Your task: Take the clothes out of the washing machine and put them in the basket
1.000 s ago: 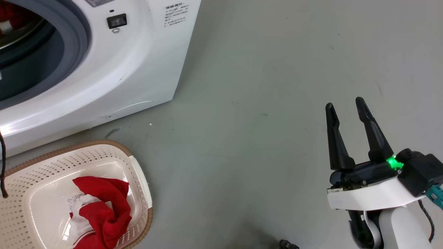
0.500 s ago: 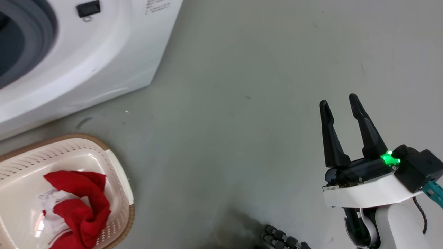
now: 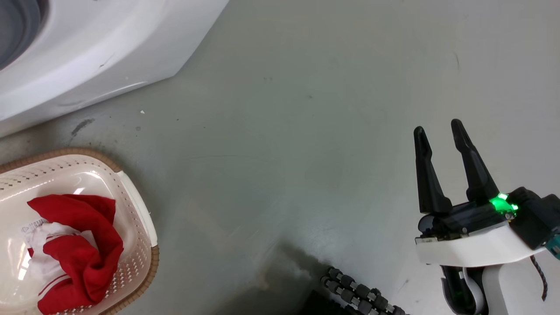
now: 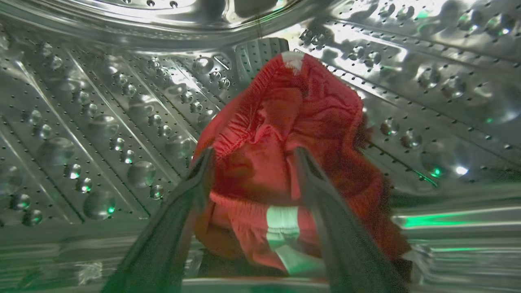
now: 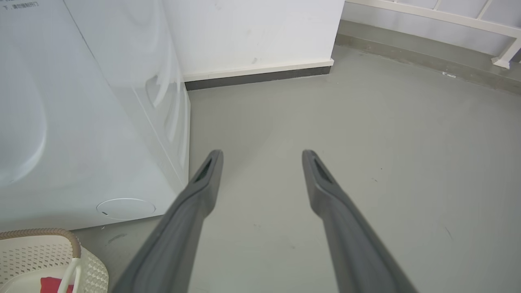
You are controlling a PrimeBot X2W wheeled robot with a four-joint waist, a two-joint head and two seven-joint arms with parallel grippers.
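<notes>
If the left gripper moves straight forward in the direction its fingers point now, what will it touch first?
Most likely the red garment, which lies between the open fingers of the left gripper. Behind it is the steel drum wall; depth is unclear.

Soft, even brightness; harsh glare and green glints on the drum (image 4: 81, 101)

A crumpled red-and-white garment (image 3: 74, 249) lies in the cream basket (image 3: 135, 214) near the white washer (image 3: 87, 48); another red garment (image 4: 293, 134) sits bunched in its steel drum (image 4: 101, 122).
</notes>
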